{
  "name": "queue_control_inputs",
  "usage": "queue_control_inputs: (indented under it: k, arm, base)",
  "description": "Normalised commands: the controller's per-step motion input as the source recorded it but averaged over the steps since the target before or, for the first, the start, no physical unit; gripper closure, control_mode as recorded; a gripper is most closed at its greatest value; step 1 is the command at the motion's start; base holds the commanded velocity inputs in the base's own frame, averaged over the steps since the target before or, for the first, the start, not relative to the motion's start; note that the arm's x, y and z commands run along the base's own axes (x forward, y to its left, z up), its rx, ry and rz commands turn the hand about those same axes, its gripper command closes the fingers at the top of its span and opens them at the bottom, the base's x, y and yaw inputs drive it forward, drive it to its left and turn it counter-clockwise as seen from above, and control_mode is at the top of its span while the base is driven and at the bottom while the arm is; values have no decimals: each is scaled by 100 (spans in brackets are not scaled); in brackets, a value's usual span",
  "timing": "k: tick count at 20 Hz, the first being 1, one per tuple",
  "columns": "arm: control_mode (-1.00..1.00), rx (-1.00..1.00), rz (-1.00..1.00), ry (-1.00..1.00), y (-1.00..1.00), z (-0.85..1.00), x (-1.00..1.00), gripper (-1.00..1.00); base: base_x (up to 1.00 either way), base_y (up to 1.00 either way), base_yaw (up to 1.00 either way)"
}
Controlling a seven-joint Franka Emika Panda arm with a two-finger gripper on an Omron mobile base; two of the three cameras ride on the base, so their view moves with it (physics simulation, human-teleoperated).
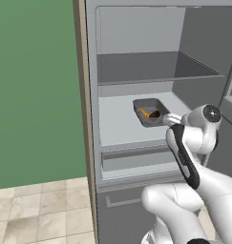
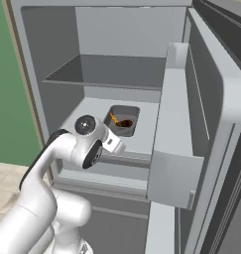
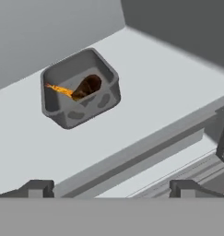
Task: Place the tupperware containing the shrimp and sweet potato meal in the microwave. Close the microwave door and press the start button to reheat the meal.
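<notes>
The tupperware (image 3: 80, 87) sat on the fridge shelf (image 3: 145, 87), holding the meal (image 3: 79, 88). The gripper (image 3: 111, 186) hovered near it, fingers spread wide, gripping nothing.

Readable text: we find none in any view.
Tupperware (image 3: 81, 90): we see plain grey walls, no label or brand.
Fridge shelf (image 1: 118, 125): we see bare light grey, no markings.
Fridge door (image 2: 177, 149): we see no sign or number.

The arm's wrist covers the tupperware's (image 1: 149, 112) near corner in the left base view. The hand's (image 3: 111, 190) 2 fingertips (image 3: 37, 188) are in view near the bottom edge.
</notes>
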Motion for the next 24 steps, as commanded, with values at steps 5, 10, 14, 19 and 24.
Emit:
queue_control_inputs:
  k: [5,10,14,19,24]
  arm:
    - [-100,10,0,1,0,0,43,-100]
    - [-100,7,0,7,0,-3,36,-100]
    - [-100,3,0,7,0,-14,38,-100]
    - [-100,4,0,5,0,-15,38,-100]
    - [-100,4,0,0,0,-20,35,-100]
  base:
    - [0,0,0]
    - [0,0,0]
    - [0,0,0]
    - [0,0,0]
    - [0,0,0]
